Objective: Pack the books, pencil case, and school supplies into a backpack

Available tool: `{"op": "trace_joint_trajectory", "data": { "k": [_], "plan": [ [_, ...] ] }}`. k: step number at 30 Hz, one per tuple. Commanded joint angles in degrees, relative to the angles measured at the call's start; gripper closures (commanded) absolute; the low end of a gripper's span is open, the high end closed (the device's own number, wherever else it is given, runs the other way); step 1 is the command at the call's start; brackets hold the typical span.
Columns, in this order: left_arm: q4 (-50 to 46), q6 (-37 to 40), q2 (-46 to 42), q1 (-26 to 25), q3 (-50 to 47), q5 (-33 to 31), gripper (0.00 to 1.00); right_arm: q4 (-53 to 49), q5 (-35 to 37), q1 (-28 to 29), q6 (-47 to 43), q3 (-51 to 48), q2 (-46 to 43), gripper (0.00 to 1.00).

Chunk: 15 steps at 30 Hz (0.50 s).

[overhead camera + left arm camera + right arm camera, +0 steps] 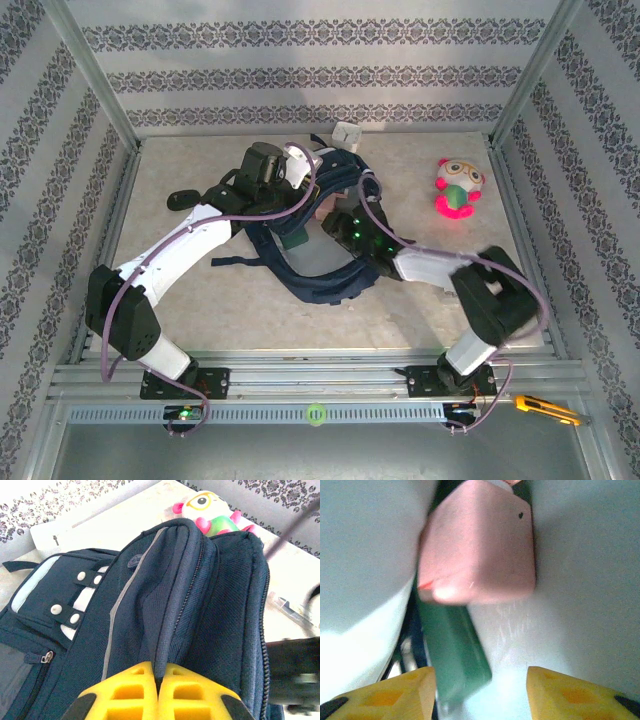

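Yellow fingertips (125,695) of the left claw (157,690) sit at the bottom of its wrist view, pressed together with a ridge of navy fabric pinched between them. That's the backpack (175,605), clamped on a fold right beside a zipper line. Look at that bag: dark blue weave, a light grey stripe running down one panel, a front pocket with pale patches and white snap buttons, and a zip pull low on the side. Behind its top edge peeks the pink-and-green plush toy (210,510), sitting on the pale desk (440,310). Over to the right claw (482,695): its two yellow fingers (385,695) stand well apart, nothing gripped between them. Ahead of them lies the pencil case (477,545), a soft pale-pink box with rounded corners and a tiny dark mark near one edge. Under it, on edge, is the dark green book (452,650), its near end just beside one finger. Pale blurred surfaces close in on both sides. From above, the backpack lies mid-desk between the two arms, with a dark strap trailing out to the left. The left arm reaches over its far side and the right arm comes in at its open middle. An orange-yellow utility knife (545,408) rests on the front rail.
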Motion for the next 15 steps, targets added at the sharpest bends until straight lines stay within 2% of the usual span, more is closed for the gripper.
{"op": "trace_joint_trajectory", "data": {
  "k": [1,7,11,15],
  "plan": [
    [5.7,0.51,-3.56,0.61,-0.34,1.78,0.97,-7.5,0.73,-0.33,-6.08,-3.47,-11.22,0.45],
    [5.39,1.99,-2.43,0.58,-2.32,5.37,0.97,-27.19,2.03,-3.12,-15.47,-2.07,-28.93,0.42],
    [4.82,4.15,-1.04,-0.35,-4.52,8.94,0.98,-34.17,1.87,-5.98,-20.21,0.08,-34.57,0.41],
    [4.03,8.64,1.26,-2.97,-7.83,12.98,0.98,-36.71,0.47,-8.44,-22.99,0.46,-36.46,0.4]
  ]
}}
